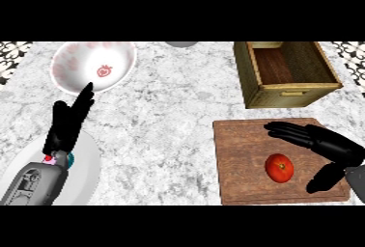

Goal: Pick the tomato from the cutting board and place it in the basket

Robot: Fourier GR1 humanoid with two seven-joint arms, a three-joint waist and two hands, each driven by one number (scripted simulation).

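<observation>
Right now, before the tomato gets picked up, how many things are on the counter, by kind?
Tomato: 1
Cutting board: 1
Basket: 1
Bowl: 1
Plate: 1
Grey item, cut off at the top edge, kind unclear: 1
Total: 6

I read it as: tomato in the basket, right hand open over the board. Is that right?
Not quite. The head view shows the tomato lying on the board, not in the basket, whose inside shows only bare wood. The rest holds: the right hand is open over the board, beside the tomato.
</observation>
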